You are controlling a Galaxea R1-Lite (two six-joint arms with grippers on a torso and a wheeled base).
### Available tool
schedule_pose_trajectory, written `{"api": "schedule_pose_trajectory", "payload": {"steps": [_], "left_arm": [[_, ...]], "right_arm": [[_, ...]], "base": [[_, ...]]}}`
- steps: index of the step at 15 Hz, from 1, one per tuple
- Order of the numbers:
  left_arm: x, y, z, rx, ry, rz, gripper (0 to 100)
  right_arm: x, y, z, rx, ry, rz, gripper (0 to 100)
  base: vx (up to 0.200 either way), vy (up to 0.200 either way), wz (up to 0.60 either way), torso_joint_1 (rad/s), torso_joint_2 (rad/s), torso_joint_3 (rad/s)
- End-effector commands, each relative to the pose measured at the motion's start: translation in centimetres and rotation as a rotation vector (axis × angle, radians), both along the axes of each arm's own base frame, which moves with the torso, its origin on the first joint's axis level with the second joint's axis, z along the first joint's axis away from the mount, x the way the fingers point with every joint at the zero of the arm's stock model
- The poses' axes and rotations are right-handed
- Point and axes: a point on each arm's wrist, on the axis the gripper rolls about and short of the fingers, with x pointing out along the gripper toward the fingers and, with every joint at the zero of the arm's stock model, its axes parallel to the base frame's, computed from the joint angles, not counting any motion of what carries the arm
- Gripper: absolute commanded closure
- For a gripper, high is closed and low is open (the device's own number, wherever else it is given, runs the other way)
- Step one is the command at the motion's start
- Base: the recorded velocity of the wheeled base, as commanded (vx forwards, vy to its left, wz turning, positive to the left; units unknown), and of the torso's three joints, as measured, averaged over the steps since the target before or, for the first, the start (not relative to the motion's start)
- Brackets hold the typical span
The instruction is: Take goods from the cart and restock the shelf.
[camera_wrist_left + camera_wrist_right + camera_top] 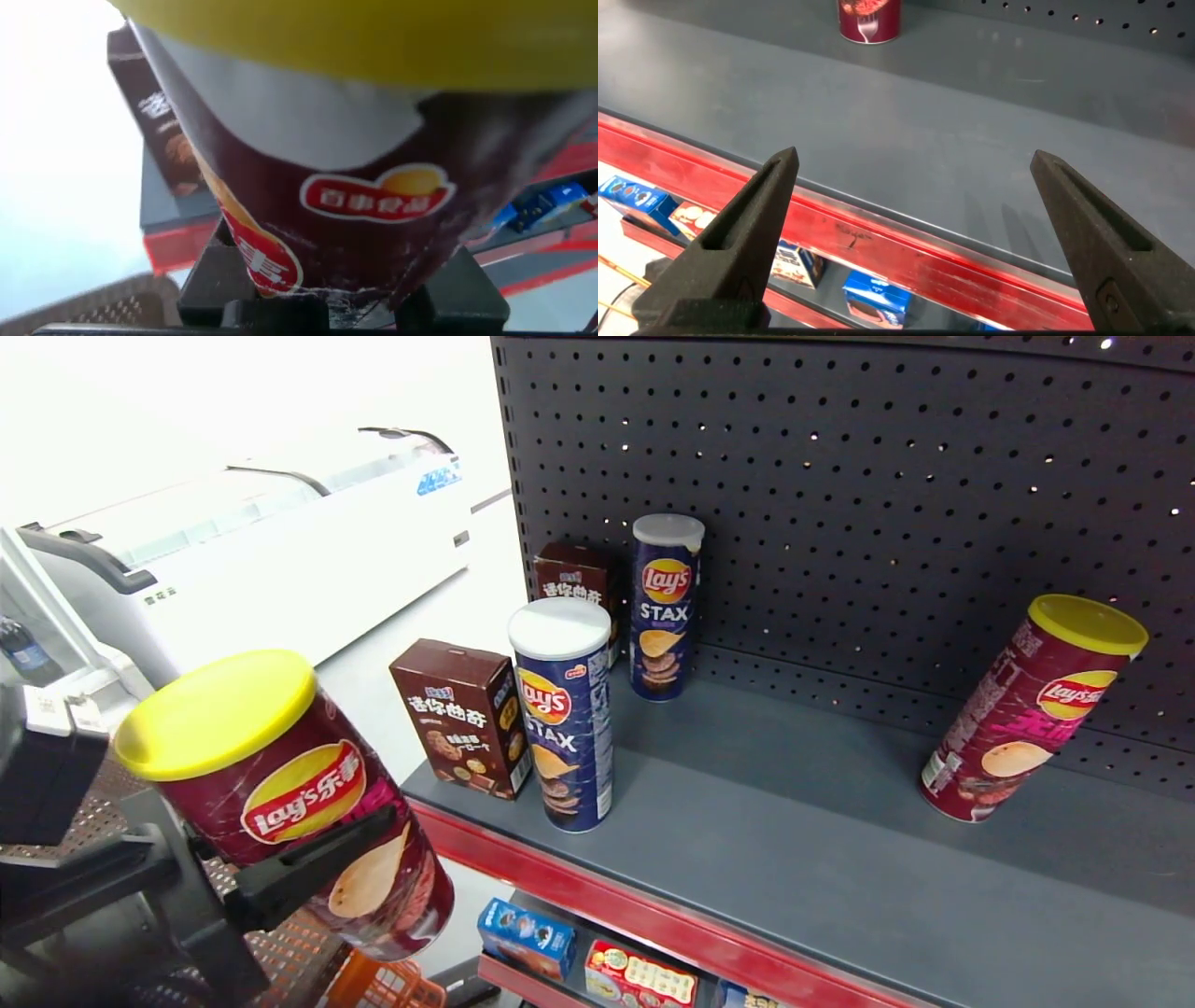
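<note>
Left claw [336,294] grips a red can [289,784] at eight o'clock, not yet shelved; right claw [915,163] gapes empty; shelf [747,821] looks partly stocked.

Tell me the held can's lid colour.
Yellow: the lid on the can shows best in head view.

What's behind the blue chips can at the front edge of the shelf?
Behind the front blue can stand a second blue can and a rear brown box, near the pegboard. The front can covers the box's lower part.
</note>
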Motion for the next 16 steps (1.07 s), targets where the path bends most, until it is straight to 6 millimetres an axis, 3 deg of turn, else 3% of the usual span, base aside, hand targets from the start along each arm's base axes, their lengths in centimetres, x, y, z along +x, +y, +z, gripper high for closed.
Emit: {"api": "schedule_pose_trajectory", "payload": {"steps": [1,4,9,16], "left_arm": [[1.5,-0.8,0.2,0.027,0.004,-0.04,100],[2.8,-1.6,0.5,0.063,-0.013,-0.099,100],[2.7,-3.3,0.6,0.062,-0.013,-0.205,100],[2.2,-4.1,1.0,0.046,-0.027,-0.332,100]], "right_arm": [[0.0,0.0,0.0,0.0,0.0,0.001,0],[0.0,0.0,0.0,0.0,0.0,0.002,0],[0.0,0.0,0.0,0.0,0.0,0.004,0],[0.0,0.0,0.0,0.0,0.0,0.004,0]], "base": [[0.0,0.0,0.0,0.0,0.0,0.0],[0.0,0.0,0.0,0.0,0.0,0.0],[0.0,0.0,0.0,0.0,0.0,0.0],[0.0,0.0,0.0,0.0,0.0,0.0]]}}
